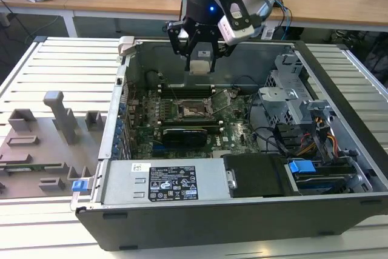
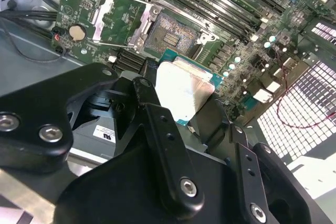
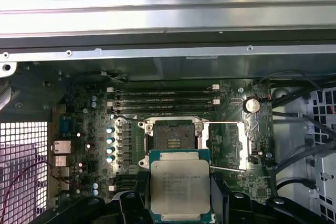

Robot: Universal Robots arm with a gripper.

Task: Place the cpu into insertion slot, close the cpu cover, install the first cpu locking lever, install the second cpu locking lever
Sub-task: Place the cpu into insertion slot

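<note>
Claw point(image 1: 200, 63) clamped on the cpu point(image 3: 180, 190), which is held flat above the open computer case point(image 1: 242, 216). Chip hangs clear of the board, near the bare insertion slot point(image 3: 173, 139). Hinged cpu cover point(image 3: 242, 142) lies flipped open beside the slot.

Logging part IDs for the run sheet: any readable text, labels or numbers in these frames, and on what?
No text is clear enough to quote.
On the power supply, the white label: print and symbols, too small to read.
On the cpu held in the gripper: faint etched lines, too blurred to read.
In the second wrist view, the white sticker: partly hidden, unreadable.
</note>
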